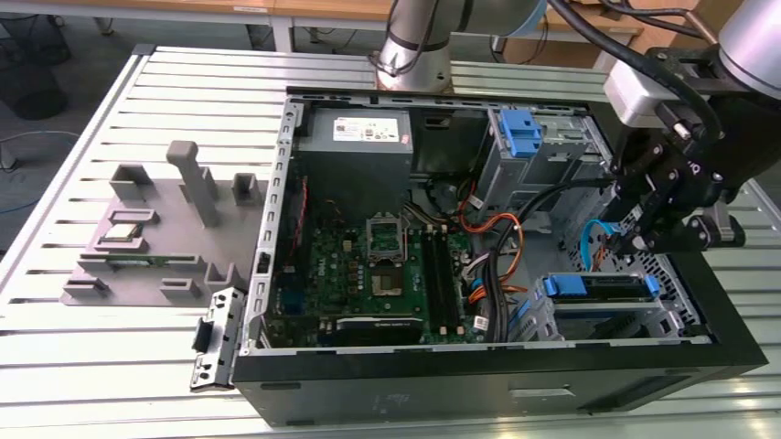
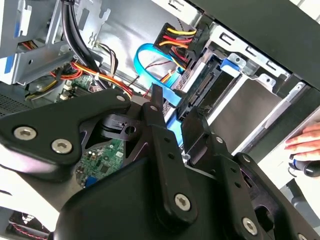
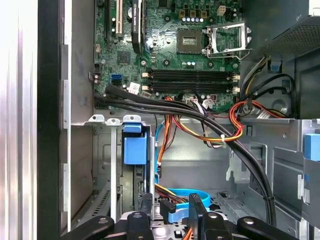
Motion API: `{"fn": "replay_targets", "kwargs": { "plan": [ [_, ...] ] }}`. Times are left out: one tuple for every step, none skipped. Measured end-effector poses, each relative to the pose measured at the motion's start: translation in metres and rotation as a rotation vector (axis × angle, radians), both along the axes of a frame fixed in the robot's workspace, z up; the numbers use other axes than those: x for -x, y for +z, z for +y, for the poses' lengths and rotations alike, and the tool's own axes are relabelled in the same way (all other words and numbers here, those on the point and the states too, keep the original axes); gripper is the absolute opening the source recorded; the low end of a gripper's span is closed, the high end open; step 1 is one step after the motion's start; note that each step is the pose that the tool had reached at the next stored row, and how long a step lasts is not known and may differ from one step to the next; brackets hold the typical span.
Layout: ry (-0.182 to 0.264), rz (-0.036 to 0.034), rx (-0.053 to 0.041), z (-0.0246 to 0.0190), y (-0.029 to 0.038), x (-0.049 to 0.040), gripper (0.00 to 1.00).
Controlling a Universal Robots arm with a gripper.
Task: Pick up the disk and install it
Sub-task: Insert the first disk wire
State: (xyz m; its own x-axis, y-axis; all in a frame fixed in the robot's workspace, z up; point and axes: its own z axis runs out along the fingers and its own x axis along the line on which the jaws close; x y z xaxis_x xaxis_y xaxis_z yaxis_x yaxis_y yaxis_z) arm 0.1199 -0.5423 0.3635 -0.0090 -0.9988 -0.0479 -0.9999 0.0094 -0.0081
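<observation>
**Disk seated in the drive bay, gripper released above it**

In the exterior view, the dark disk with blue plastic side rails (image 1: 598, 286) stands on edge in the metal drive cage at about four o'clock inside the open black computer tower case (image 1: 488, 389). The black two-finger gripper (image 1: 641, 240) hangs just above it, at about three o'clock of the case. In both wrist views the gripper (image 2: 172, 107) (image 3: 171, 202) has its fingers spread apart with nothing clamped between them. A flat light-blue ribbon cable (image 2: 150, 57) loops behind the gap.

The first wrist view shows the disk (image 3: 135, 150) edge-on, its blue rail end standing in the cage slot.

The green motherboard (image 1: 366, 265) covers the case floor from the centre toward eight o'clock. The grey power-supply box with a white sticker (image 1: 357, 137) sits at eleven o'clock. A bare blue plastic bracket (image 1: 518, 133) stands at one o'clock.

The case rests on a grey slatted metal table (image 1: 73, 366). A grey moulded parts holder (image 1: 159, 238) lies at nine o'clock of the case.

A person's hand (image 2: 306, 142) rests outside the case wall in the second wrist view.
</observation>
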Motion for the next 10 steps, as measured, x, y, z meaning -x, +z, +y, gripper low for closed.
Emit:
{"fn": "replay_targets", "kwargs": {
  "plan": [
    [0.0, 0.0, 0.0002, 0.0002, -0.0003, -0.0004, 0.42],
    [0.0, 0.0, 0.0013, 0.0003, -0.0005, -0.0009, 0.42],
    [0.0, 0.0, 0.0027, 0.0003, -0.0005, -0.0016, 0.42],
    [0.0, 0.0, 0.0037, 0.0003, -0.0006, -0.0024, 0.42],
    [0.0, 0.0, 0.0042, 0.0003, -0.0011, -0.0032, 0.42],
    [0.0, 0.0001, 0.0048, 0.0003, -0.0017, -0.0041, 0.42],
    [0.0, 0.0001, 0.0053, 0.0003, -0.0025, -0.0048, 0.42],
    [0.0, 0.0, 0.0055, 0.0003, -0.0037, -0.0053, 0.42],
    [0.0, 0.0, 0.0054, 0.0003, -0.005, -0.0055, 0.42],
    [0.0, 0.0001, 0.0056, 0.0003, -0.006, -0.0055, 0.42]
  ]
}}
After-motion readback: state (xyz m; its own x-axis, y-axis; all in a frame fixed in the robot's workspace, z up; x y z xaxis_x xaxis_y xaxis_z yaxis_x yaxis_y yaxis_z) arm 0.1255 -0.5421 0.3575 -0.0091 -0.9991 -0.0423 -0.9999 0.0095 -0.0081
